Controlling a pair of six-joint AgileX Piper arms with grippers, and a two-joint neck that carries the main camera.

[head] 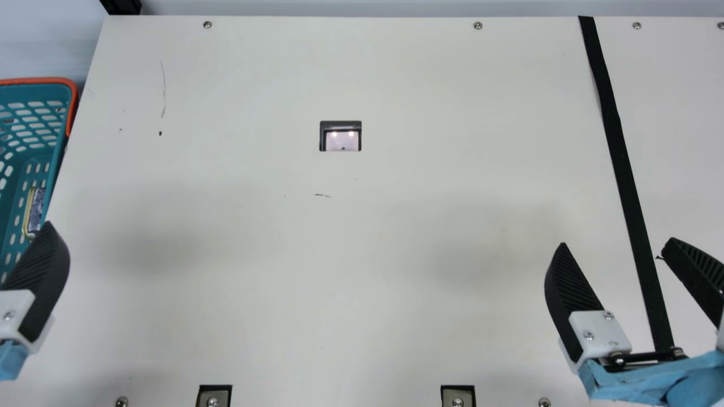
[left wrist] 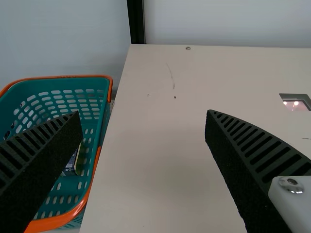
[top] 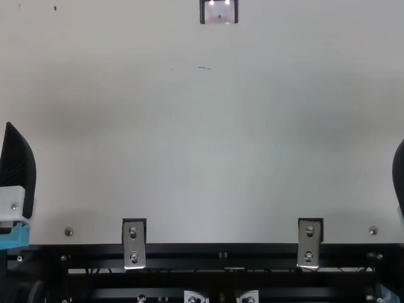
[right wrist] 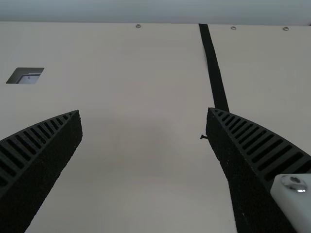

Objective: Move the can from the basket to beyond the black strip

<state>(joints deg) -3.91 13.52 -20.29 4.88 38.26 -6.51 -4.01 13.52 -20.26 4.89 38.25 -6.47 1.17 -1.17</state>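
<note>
In the main view my left gripper [head: 35, 282] shows one finger at the left edge, near the basket [head: 56, 148]. The can [head: 35, 210] lies low inside the basket against its table-side wall. My left gripper [left wrist: 144, 114] stands open in its wrist view, and the can [left wrist: 73, 161] is partly behind one finger there. At the main view's right, my right gripper [head: 617, 243] is open above the black strip [head: 616, 147], with nothing between its fingers. The right wrist view has my right gripper [right wrist: 144, 110] wide apart and the black strip [right wrist: 214, 68] running behind one finger.
The cream table [head: 396, 254] has a small square cutout [head: 340, 137] toward its far middle. The basket stands beyond the table's left edge. Metal brackets [top: 134, 243] sit along the near edge, above a black frame [top: 221, 252]. A pale wall rises behind the table.
</note>
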